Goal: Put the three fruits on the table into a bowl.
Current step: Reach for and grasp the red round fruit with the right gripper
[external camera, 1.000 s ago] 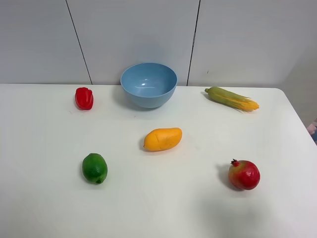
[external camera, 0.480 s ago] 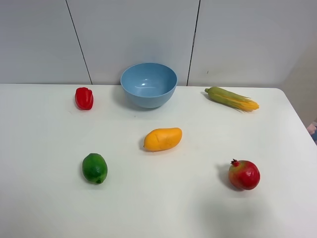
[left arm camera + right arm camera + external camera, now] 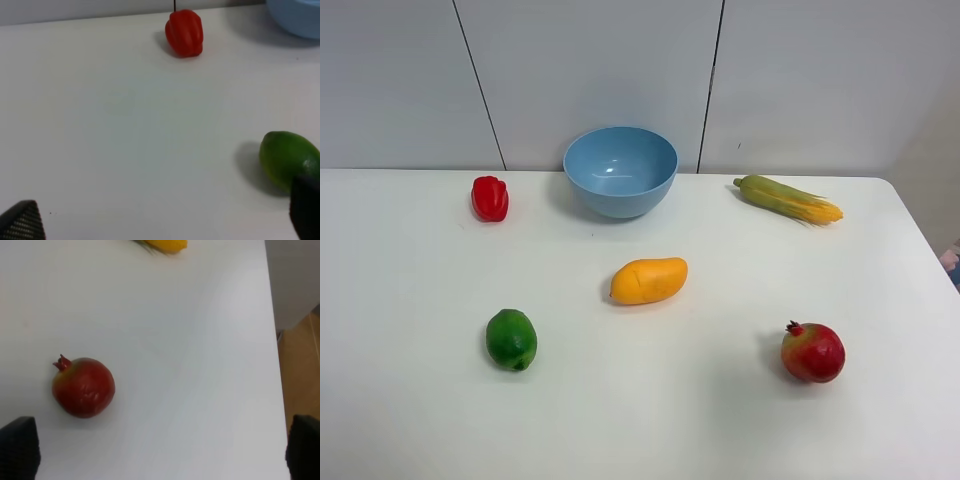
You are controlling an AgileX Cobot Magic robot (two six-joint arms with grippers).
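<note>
In the exterior high view the light-blue bowl (image 3: 620, 170) stands empty at the back of the white table (image 3: 410, 400). The orange-yellow mango (image 3: 648, 280) lies mid-table, the green lime (image 3: 511, 339) front left, the red pomegranate (image 3: 812, 352) front right. No arm shows in that view. In the left wrist view my left gripper (image 3: 162, 220) is open and empty, with the lime (image 3: 289, 159) just beyond one fingertip (image 3: 305, 210). In the right wrist view my right gripper (image 3: 160, 450) is open and empty, with the pomegranate (image 3: 83, 387) just ahead, nearer one fingertip (image 3: 19, 447).
A small red bell pepper (image 3: 490, 198) sits left of the bowl and also shows in the left wrist view (image 3: 184, 33). A corn cob (image 3: 788, 198) lies at the back right. The table's right edge (image 3: 274, 340) runs well to the right of the pomegranate.
</note>
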